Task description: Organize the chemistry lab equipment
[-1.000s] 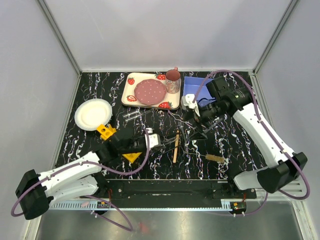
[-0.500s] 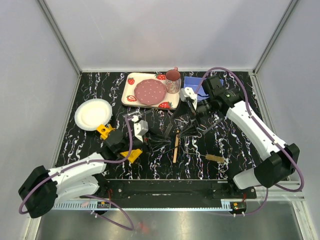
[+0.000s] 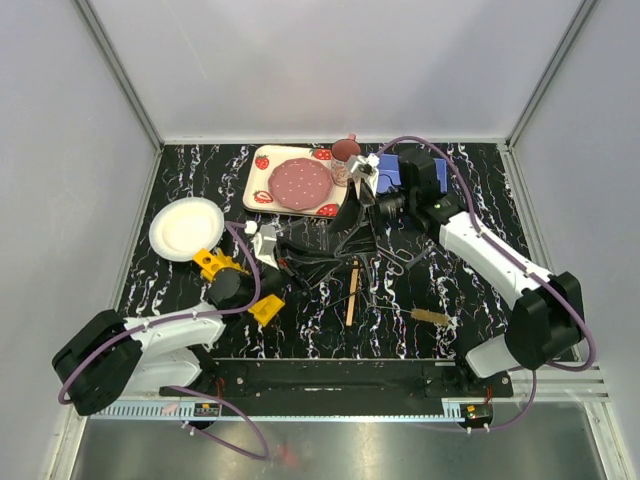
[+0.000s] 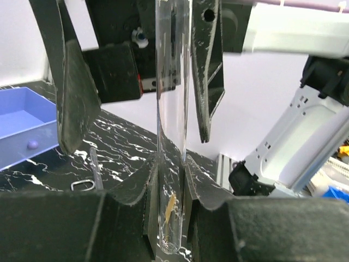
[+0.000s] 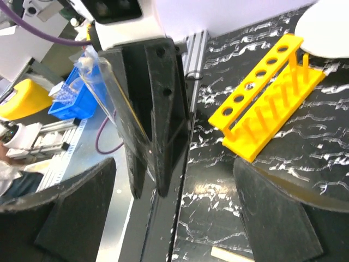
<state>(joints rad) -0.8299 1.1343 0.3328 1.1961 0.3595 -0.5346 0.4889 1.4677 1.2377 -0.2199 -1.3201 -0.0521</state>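
My left gripper is shut on a clear glass tube and holds it upright above the table; it is near the centre in the top view. My right gripper is open, and its two black fingers stand on either side of the tube's upper part without touching it. In the right wrist view the right gripper is wide open and faces the held tube. The yellow rack lies under my left arm and also shows in the right wrist view. A wooden stick, wire tongs and a tube brush lie mid-table.
The strawberry-print tray with pink plate and cup stands at the back. A blue bin is beside it, half hidden by my right arm. A white plate lies at the left. Another tube lies on the table.
My left gripper has moved up, carrying the tube. My right gripper has swung left and back toward the tray and now faces the left gripper.
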